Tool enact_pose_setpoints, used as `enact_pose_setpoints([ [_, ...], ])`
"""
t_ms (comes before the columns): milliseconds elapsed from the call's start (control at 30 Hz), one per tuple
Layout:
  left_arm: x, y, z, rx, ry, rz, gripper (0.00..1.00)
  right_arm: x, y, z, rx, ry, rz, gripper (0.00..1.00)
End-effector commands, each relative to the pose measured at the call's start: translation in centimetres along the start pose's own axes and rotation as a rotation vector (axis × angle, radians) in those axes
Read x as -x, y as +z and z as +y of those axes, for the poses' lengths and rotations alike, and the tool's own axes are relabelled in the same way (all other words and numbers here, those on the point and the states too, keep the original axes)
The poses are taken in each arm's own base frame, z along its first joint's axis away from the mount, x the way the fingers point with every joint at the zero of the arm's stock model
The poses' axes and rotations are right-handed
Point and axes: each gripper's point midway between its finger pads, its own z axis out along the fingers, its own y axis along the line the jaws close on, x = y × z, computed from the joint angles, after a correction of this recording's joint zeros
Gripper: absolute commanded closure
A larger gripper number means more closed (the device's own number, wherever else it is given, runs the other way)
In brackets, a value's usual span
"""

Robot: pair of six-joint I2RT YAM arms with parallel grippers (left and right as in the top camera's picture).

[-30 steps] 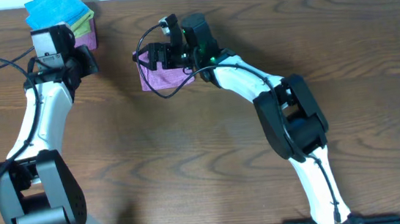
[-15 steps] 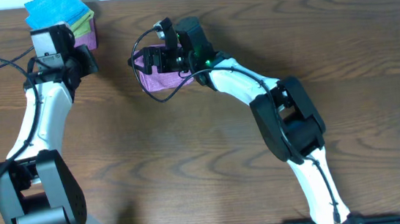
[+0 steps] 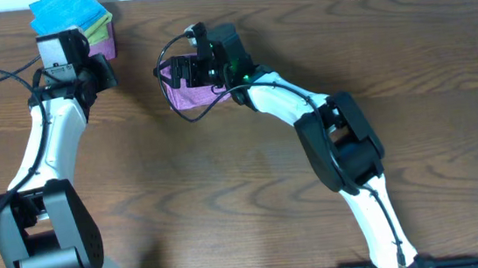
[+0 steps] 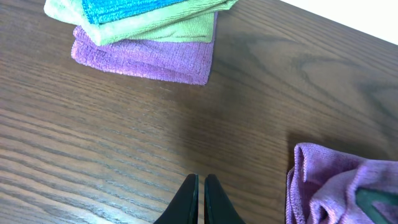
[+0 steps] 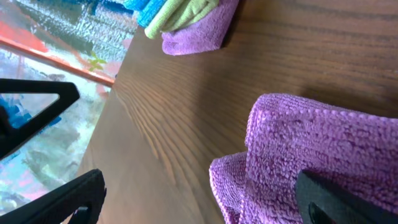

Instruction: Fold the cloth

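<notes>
Overhead first: the cloth [image 3: 184,96] sits toward 11 o'clock from the middle of the desk [image 3: 244,186]. It's a rumpled lilac lump, and the right gripper [image 3: 187,72] is right on top of it and hides a good part. You can't tell from up here how wide that one is open. The left gripper [image 3: 97,73] is well apart from it, next to the stack of folded cloths [image 3: 78,17] in the 10 o'clock corner.

Left wrist: its fingers [image 4: 188,200] are pressed nearly together with nothing in them, over bare wood. The stack is at 11 o'clock in frame, and this view shows its layers properly: blue on top, yellow-green, then purple. The cloth pokes in at 4 o'clock with its edge doubled over.

Right wrist: this fills in what the overhead hides. The fingers are spread wide, one [image 5: 68,199] out over bare desk at 8 o'clock and the other [image 5: 339,199] down on the cloth at 4 o'clock. Nothing is pinched between them.

What worries me: the cloth looks bunched in several layers, not flat. If the fingers close from here, I'd guess they rake the heap sideways or catch only one layer. That would give a crooked fold. No view shows a clean corner or the tag, so picking an edge looks chancy.
</notes>
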Motion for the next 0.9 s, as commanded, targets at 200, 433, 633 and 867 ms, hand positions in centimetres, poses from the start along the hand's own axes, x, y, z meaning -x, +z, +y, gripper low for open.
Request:
enact_pose_setpoints([
  [200, 0.4, -0.8, 0.3, 0.005, -0.015, -0.019, 0.93, -0.5, 1.1, 0.4, 0.016, 0.003, -0.004, 0.01],
  [433, 0.4, -0.8, 0.3, 0.004, -0.015, -0.018, 0.92, -1.3, 1.6, -0.4, 0.005, 0.006, 0.01, 0.01],
  [633, 0.3, -0.8, 0.2, -0.002, -0.015, -0.012, 0.92, -2.4, 1.7, -2.4, -0.061, 0.004, 0.041, 0.01],
  [867, 0.3, -0.8, 0.2, -0.002, -0.015, -0.012, 0.92, -0.1, 1.4, -1.3, -0.014, 0.006, -0.019, 0.01],
])
